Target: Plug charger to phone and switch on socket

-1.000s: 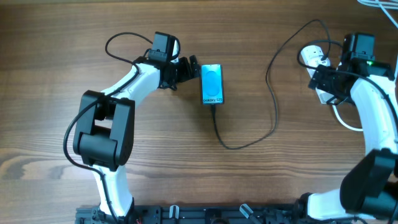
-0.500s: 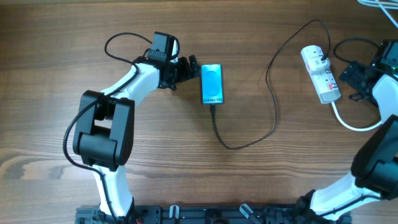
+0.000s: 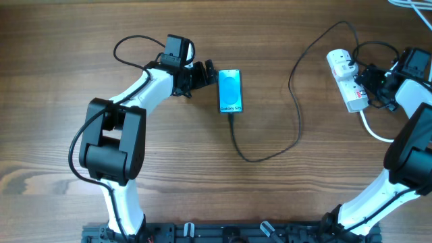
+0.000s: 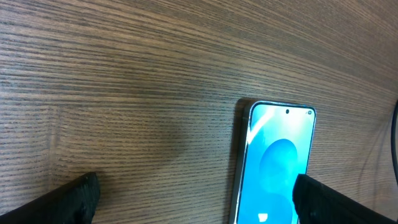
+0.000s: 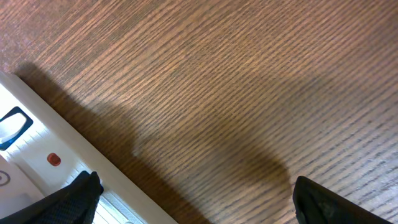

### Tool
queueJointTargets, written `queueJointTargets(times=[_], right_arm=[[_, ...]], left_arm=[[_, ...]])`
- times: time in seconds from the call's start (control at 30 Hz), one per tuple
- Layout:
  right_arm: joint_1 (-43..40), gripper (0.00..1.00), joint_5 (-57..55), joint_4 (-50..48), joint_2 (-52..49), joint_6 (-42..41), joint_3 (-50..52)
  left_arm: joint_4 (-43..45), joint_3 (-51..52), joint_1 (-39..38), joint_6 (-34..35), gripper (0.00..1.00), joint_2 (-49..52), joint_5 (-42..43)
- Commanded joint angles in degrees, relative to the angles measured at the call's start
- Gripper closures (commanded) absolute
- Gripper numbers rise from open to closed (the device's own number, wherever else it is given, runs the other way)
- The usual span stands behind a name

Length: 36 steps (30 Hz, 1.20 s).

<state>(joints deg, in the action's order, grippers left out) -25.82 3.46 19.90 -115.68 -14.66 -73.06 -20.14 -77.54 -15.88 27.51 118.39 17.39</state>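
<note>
The phone (image 3: 230,90) lies flat on the table with its teal screen up; it also shows in the left wrist view (image 4: 277,163). The black charger cable (image 3: 297,101) runs from the phone's bottom edge in a loop to a white plug (image 3: 345,65) seated in the socket (image 3: 347,79). My left gripper (image 3: 208,73) is open beside the phone's left edge, both fingertips short of the screen (image 4: 193,196). My right gripper (image 3: 370,84) is open at the socket's right side; the socket's edge and a red mark (image 5: 54,159) show in the right wrist view, with the jaws (image 5: 196,196) wide apart.
The thick white cord (image 3: 374,131) curves from the socket's lower end toward the right arm. A thin black wire (image 3: 131,42) loops behind the left arm. Bare wooden table (image 3: 202,182) lies in front of the phone.
My right gripper swung off the socket to the far right, then came back left to its right side. The left arm, phone and cable have not moved.
</note>
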Motion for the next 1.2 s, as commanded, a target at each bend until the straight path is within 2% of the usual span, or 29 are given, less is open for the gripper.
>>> queueJointTargets(times=[0.0, 0.13, 0.83, 1.17], right_arm=[[0.1, 0.00, 1.5, -1.6, -1.6, 1.1, -0.4], [0.1, 0.00, 1.5, -3.8, -1.6, 1.2, -0.4], [0.1, 0.00, 5.8, 2.6, -3.4, 3.0, 0.4], [2.4, 0.00, 5.2, 2.9, -3.4, 7.3, 0.4]], left_arm=[[-0.3, 0.5, 0.1, -0.2, 0.00, 0.5, -0.6], [-0.3, 0.5, 0.1, -0.2, 0.00, 0.5, -0.6], [-0.3, 0.5, 0.1, -0.2, 0.00, 0.5, -0.6], [-0.3, 0.5, 0.1, -0.2, 0.00, 0.5, -0.6]])
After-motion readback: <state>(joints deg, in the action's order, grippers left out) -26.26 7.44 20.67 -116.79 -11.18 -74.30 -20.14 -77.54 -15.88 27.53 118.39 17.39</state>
